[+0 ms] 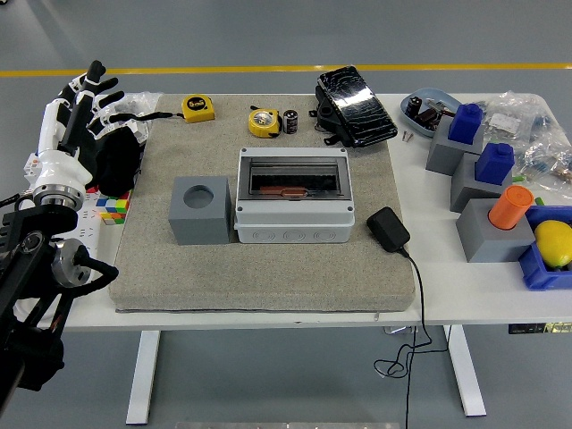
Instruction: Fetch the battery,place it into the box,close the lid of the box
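Observation:
A small black battery (290, 121) stands at the far side of the grey mat, right of a yellow tape measure (263, 121). The grey box (294, 195) sits mid-mat; its dark transparent lid looks closed over the window, with something reddish inside. My left hand (82, 100) is raised at the far left edge of the table, fingers spread and empty, far from battery and box. The right arm is out of view.
A grey cube with a round hole (199, 209) stands left of the box. A black adapter with cable (388, 229) lies to its right. A black pouch (355, 105), a second tape measure (198, 108) and grey blocks with coloured pieces (487, 179) are around.

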